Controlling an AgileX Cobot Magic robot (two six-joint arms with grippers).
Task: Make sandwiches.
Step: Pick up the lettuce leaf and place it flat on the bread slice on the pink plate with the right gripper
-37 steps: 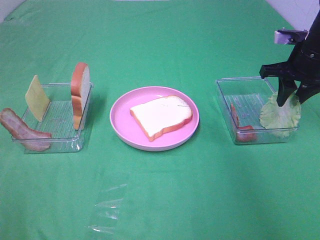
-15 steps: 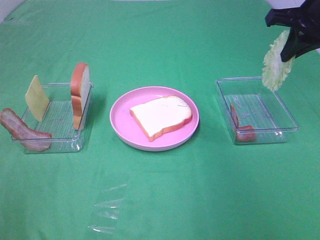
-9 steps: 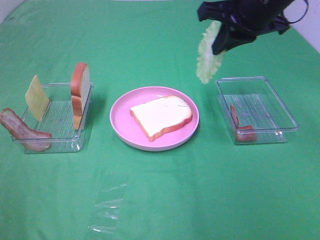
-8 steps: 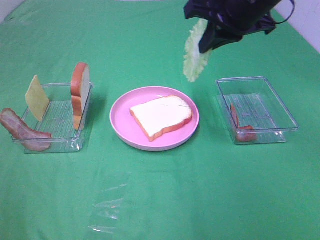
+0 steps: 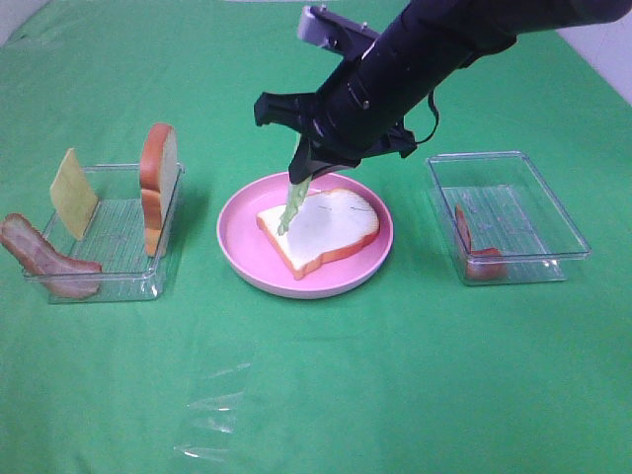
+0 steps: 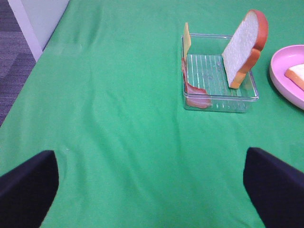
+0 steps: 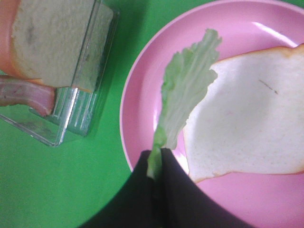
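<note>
Mid-frame, the right gripper (image 5: 299, 170) pinches the lettuce leaf (image 5: 290, 205) by one end, dangling it over the plated bread slice (image 5: 331, 232) for layering

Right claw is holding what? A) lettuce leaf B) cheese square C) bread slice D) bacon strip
A: the right claw is shut on the lettuce leaf, which dangles over the edge of the bread slice on the pink plate.

The lettuce leaf (image 7: 183, 90) I hold looks matt and crinkled, probably plastic. The plate (image 5: 237, 242) is glossy, the tablecloth (image 5: 395, 375) matt.
</note>
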